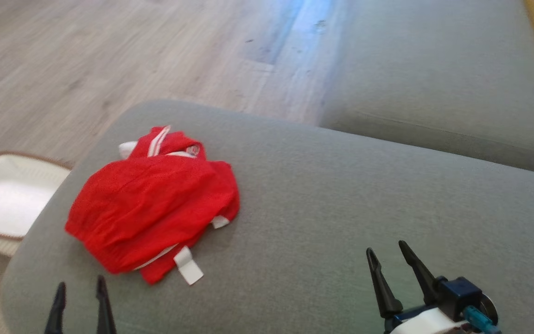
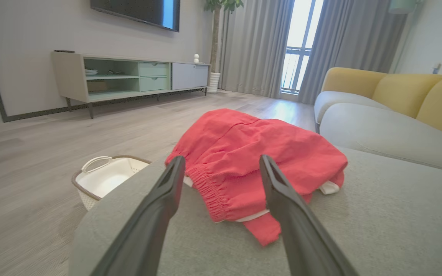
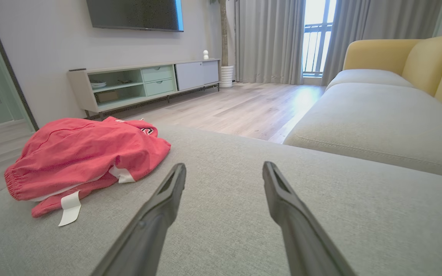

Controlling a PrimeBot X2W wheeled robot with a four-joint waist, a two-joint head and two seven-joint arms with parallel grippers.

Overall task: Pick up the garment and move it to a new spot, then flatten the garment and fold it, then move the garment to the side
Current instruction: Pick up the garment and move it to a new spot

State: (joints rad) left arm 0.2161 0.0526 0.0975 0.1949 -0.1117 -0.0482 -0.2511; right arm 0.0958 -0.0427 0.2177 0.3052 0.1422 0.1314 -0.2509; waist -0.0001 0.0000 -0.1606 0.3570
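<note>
The garment is a crumpled red piece with white trim and straps, lying in a heap on the left part of the grey sofa cushion. My left gripper stands open at the lower left, just short of the heap's near edge, nothing between its fingers. In the left wrist view the garment lies straight ahead beyond the left gripper. My right gripper is open at the lower right, well right of the heap. The right wrist view has the garment off to the left of the open right gripper.
A white basket with a brown rim stands on the wooden floor left of the cushion. A second grey seat with yellow backs lies to the right. A low TV cabinet lines the far wall.
</note>
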